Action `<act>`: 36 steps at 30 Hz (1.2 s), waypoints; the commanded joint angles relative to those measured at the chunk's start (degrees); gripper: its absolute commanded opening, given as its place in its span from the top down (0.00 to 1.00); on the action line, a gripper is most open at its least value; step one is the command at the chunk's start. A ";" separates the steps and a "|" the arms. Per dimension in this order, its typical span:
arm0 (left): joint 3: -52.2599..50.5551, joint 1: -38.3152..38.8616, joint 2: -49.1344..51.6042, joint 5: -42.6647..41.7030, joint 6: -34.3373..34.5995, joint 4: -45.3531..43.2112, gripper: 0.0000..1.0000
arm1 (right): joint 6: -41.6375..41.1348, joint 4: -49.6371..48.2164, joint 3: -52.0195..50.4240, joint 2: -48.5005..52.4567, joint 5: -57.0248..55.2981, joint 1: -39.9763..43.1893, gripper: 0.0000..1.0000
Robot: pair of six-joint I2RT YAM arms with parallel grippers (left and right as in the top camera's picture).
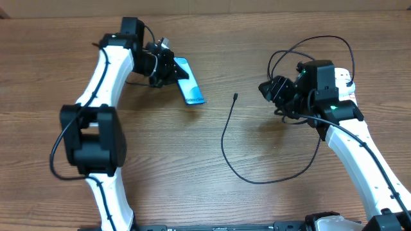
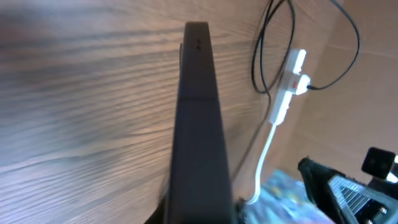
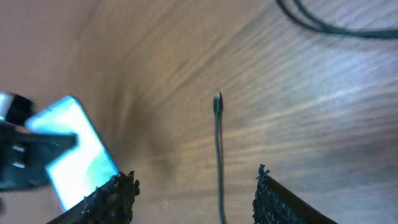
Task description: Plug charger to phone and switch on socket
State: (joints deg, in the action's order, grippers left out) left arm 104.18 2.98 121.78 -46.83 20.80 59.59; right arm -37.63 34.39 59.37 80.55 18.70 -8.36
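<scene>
Two tools: one clamped, one spread, both over the desk (image 1: 167, 160).
Left tool (image 1: 172, 70): at 10 o'clock of the desk in my overhead; jaws closed on the upper end of the phone (image 1: 190, 83).
Phone: light blue screen up, long axis running 11 to 5 o'clock, free end toward 5. I can't tell if it's resting on the desk or lifted.
Right tool (image 1: 271, 90): at 2 o'clock of the desk, fingers well apart, gripping nothing.
Charger (image 1: 224, 144): thin black cable loose on the desk, arcing from the tip down toward 6 o'clock, then up under my right arm; more loops at 1 o'clock.
Connector tip (image 1: 236, 96): free near desk centre; phone at its 9 o'clock, right tool at its 3, touching neither. On the right wrist view the cable runs between the fingers.
Socket (image 2: 290, 84): white strip, red marks, at 2 o'clock in the left wrist view; thick white cord (image 2: 264, 155) trails toward 6. Switch position: can't tell.
</scene>
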 commanded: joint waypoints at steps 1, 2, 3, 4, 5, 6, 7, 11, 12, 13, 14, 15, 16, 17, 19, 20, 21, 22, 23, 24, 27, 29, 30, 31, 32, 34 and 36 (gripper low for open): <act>0.70 -5.07 -10.69 3.80 -5.53 1.01 0.96 | 7.02 2.75 3.74 1.36 1.95 -0.04 0.42; 0.70 -6.08 -12.15 4.07 -5.53 1.46 0.96 | 8.04 4.20 5.09 2.19 1.95 -0.04 0.44; 0.70 -6.97 -13.51 4.02 -5.33 1.84 0.96 | 8.90 5.81 6.71 3.39 1.90 -0.04 0.45; 0.68 -7.85 -14.86 3.98 -4.87 2.34 0.96 | 9.77 7.76 8.87 5.01 1.92 -0.09 0.45; 0.68 -8.44 -15.82 4.00 -4.00 2.86 0.96 | 10.45 9.35 10.86 6.62 1.79 -0.22 0.45; 0.70 -8.92 -16.65 3.98 -3.15 3.39 0.96 | 11.13 11.26 13.40 8.70 1.79 -0.44 0.45; 0.68 -9.14 -17.14 3.98 -2.29 3.72 0.96 | 11.28 12.66 15.41 10.34 1.68 -0.72 0.45; 0.63 -9.16 -17.16 3.76 0.24 4.76 0.96 | 12.44 17.97 24.65 18.38 1.20 -3.21 0.50; 0.50 -9.05 -16.94 3.74 0.28 4.74 0.96 | 12.41 18.78 26.56 20.35 0.61 -4.00 0.51; 0.42 -8.96 -16.65 3.76 0.74 4.70 0.96 | 12.37 19.50 28.55 22.38 0.00 -4.96 0.52; 0.39 -8.96 -16.20 3.72 1.44 4.68 0.96 | 12.09 19.78 29.88 24.13 -0.31 -5.79 0.52; 0.39 -8.96 -15.76 3.43 2.23 4.61 0.96 | 11.08 19.76 30.84 25.66 -0.70 -6.60 0.53; 0.39 -8.96 -15.23 2.89 2.80 4.44 0.96 | 9.92 19.43 31.41 27.06 -0.87 -7.32 0.54; 0.39 -8.98 -14.56 1.60 3.08 4.17 0.96 | 8.76 18.53 31.52 28.37 -0.85 -7.98 0.57; 0.35 -9.01 -13.38 -1.09 3.04 3.58 0.96 | 6.12 16.57 31.52 30.77 -1.09 -9.16 0.62; 0.33 -9.03 -13.03 -2.23 3.04 3.50 0.96 | 5.33 15.74 31.50 31.87 -1.05 -9.55 0.63; 0.33 -9.05 -12.39 -3.32 3.04 3.30 0.96 | 4.28 15.12 31.50 32.87 -1.07 -9.86 0.63; 0.31 -9.05 -11.98 -4.39 3.02 3.10 0.96 | 3.37 14.56 31.50 33.86 -1.07 -10.03 0.64; 0.31 -9.03 -11.47 -5.18 3.02 2.93 0.96 | 2.49 14.19 31.50 34.82 -1.05 -10.03 0.65; 0.28 -9.07 -10.95 -5.79 3.02 2.84 0.96 | 1.68 13.94 31.50 35.63 -1.11 -10.01 0.66; 0.26 -9.07 -9.60 -7.13 2.69 2.78 0.96 | 1.38 12.96 31.47 37.48 -1.09 -9.90 0.67; 0.15 -9.07 -8.90 -7.23 2.56 2.97 0.96 | 1.38 12.37 31.45 38.58 -1.09 -9.90 0.67; 0.15 -9.07 -8.57 -7.23 2.56 3.02 0.96 | 1.38 12.26 31.45 39.06 -1.09 -9.90 0.67; 0.15 -9.07 -8.46 -7.26 2.58 3.04 0.96 | 1.40 12.22 31.39 39.43 -1.09 -9.90 0.67; 0.13 -9.07 -8.26 -7.26 2.58 3.02 0.96 | 1.40 12.20 31.34 39.85 -1.11 -9.97 0.67; 0.13 -9.07 -8.22 -7.26 2.60 3.02 0.96 | 1.38 12.17 31.32 40.35 -1.46 -10.01 0.67; 0.13 -9.07 -8.22 -7.26 2.58 3.08 0.96 | 0.98 12.17 31.32 40.92 -2.89 -10.01 0.67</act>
State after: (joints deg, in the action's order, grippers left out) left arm 104.27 -5.98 113.71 -50.85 22.79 62.63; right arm -35.83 46.94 89.56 120.55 17.58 -18.41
